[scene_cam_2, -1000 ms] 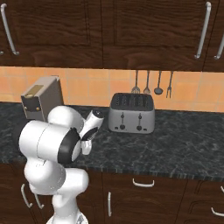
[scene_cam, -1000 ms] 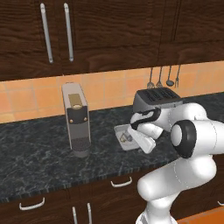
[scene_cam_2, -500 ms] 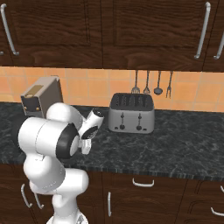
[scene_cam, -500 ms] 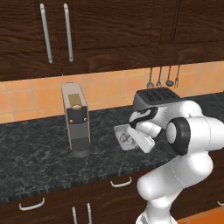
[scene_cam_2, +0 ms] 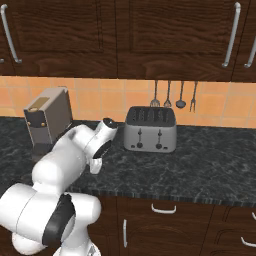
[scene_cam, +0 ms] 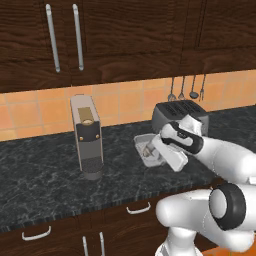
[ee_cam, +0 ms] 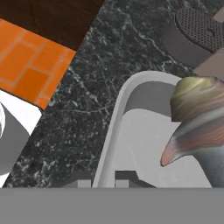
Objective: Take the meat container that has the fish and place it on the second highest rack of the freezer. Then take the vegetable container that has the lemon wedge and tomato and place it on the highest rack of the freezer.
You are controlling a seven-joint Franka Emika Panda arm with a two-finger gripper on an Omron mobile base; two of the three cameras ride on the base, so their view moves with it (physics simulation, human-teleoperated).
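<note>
In the left base view, the meat container (scene_cam: 148,150) is held at centre frame just above the dark countertop (scene_cam: 45,175), between the coffee machine (scene_cam: 86,136) on its left and the toaster (scene_cam: 179,116) to its upper right. The gripper (scene_cam: 156,148) reaches down onto the container's right side.

In the right base view, the arm's white wrist covers the container, just left of the toaster (scene_cam_2: 150,130).

In the hand view, the container's rim (ee_cam: 114,127) runs up the middle of the frame, with the fish (ee_cam: 199,118) lying inside at the right. The fingertips (ee_cam: 127,177) at the bottom edge are closed together, pinching that thin rim between them. The tray looks stiff, light metal, probably slick; an edge grip may let it tilt and the fish slide, so it wants level carrying.
</note>
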